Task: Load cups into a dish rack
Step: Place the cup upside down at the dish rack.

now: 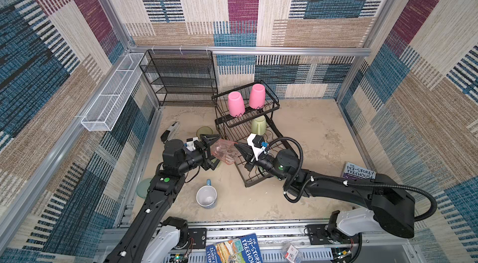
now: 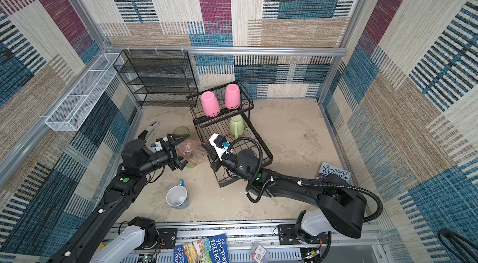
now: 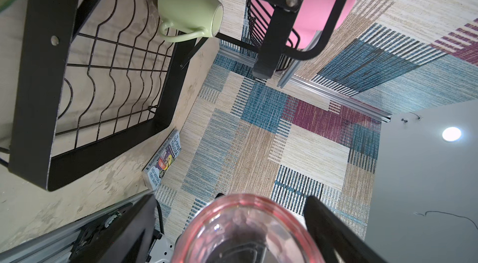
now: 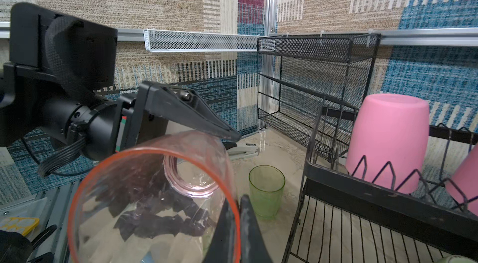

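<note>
My right jaws are clamped on the rim wall of the clear-pink tumbler [image 1: 223, 151]. It hangs on its side off the surface, its long axis running from one pair of jaws to the other. My left jaws stand wide, straddling its base. The dish rack [image 1: 252, 183] sits beneath my right jaws, so that arm is nearer.

the enclosure's walls [image 1: 258, 3] are covered on every side in a woven patchwork of blue, maroon, tan and cream blocks, some of them striped. aluminium frame rails [image 1: 284, 51] run along the back and up the corners. the worktop [image 1: 323, 132] is mottled, stained beige. a long white mesh basket [image 1: 111, 93] hangs on the side rail, and near it a black fine-mesh shelf unit [image 1: 181, 78] stands against the back wall. in the left wrist view a round light [image 3: 451, 134] glows in a plain grey panel [image 3: 426, 184].
</note>
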Robot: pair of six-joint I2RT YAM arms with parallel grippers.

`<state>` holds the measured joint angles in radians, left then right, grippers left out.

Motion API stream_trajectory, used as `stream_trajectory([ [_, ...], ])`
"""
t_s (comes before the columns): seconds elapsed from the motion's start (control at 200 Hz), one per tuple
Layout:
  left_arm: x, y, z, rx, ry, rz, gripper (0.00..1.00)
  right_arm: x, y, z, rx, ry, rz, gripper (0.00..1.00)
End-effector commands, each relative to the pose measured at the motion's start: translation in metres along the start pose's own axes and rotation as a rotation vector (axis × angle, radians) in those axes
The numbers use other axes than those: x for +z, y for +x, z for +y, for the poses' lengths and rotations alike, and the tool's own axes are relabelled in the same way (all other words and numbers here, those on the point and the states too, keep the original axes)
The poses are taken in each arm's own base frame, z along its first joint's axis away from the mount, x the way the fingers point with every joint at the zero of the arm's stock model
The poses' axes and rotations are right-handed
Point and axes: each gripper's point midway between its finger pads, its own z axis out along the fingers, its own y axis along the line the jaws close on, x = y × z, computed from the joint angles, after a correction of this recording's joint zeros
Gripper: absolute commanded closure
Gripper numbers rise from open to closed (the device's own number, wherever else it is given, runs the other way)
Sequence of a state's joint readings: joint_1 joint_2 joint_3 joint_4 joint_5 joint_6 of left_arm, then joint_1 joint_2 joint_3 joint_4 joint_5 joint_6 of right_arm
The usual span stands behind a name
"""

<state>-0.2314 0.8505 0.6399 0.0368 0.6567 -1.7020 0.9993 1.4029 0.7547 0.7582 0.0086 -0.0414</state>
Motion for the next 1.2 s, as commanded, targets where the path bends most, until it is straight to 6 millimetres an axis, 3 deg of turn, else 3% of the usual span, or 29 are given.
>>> stream_trajectory([
  [0.0,0.001,0.007,-0.011,0.037,0.031,0.021,0.09,0.002,-0.008,0.004,0.020,-0.020,-0.025,1.00],
  [0.32,0.004,0.010,-0.015,0.055,0.039,0.021,0.15,0.009,0.001,0.005,0.018,-0.030,0.008,1.00],
  [0.791,0.004,0.005,-0.013,0.094,0.027,-0.011,0.35,0.012,0.007,0.005,0.019,-0.029,0.031,1.00],
  [0.886,0.000,0.006,-0.015,0.132,0.021,-0.027,0.38,0.011,0.008,0.005,0.019,-0.032,0.038,0.88],
  [0.967,-0.004,0.001,-0.018,0.173,0.016,-0.073,0.38,0.010,0.007,0.005,0.021,-0.035,0.039,0.69],
  [1.192,-0.006,-0.006,-0.011,0.305,-0.028,-0.120,0.41,0.002,0.013,0.009,0.032,-0.055,0.081,0.41],
])
